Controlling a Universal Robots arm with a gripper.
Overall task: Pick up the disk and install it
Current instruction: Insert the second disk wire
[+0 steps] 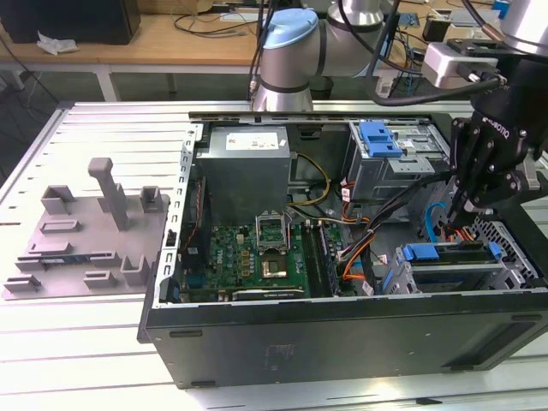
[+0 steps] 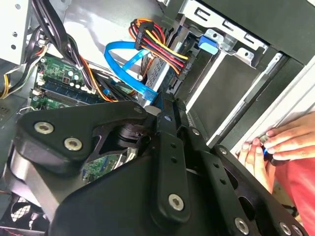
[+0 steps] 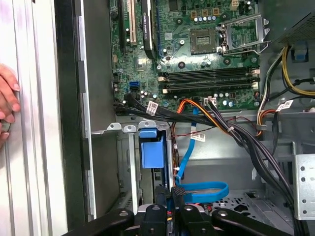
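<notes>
Edges and room: open computer case lies on its side on a slatted metal table. The case rim rises on all 4 sides. Open space is widest over the motherboard. It is tight at the exterior view's right, where cable bundles and 2 drive cages crowd the corner.

Counts:
- 1 power supply
- 1 motherboard
- 2 cages, each with a blue plastic part: upper cage and lower cage
- 1 curved blue cable
- 1 grey fixture plate, outside the case at the exterior view's left and well apart from the work

The disk stands on edge in the lower cage near the front wall of the case. Its blue frame edge faces up.

Arm pose: 1 arm reaches in from the far side. Its wrist points steeply down into the right-hand corner. The gripper hangs just above the disk's far end, among orange and black wires. In the first wrist view the gripper sits at the blue cable's loop. The tool is clenched, but from these views I cannot tell whether it touches the disk.

A person's hand rests on the table rail beside the outer wall of the case.
</notes>
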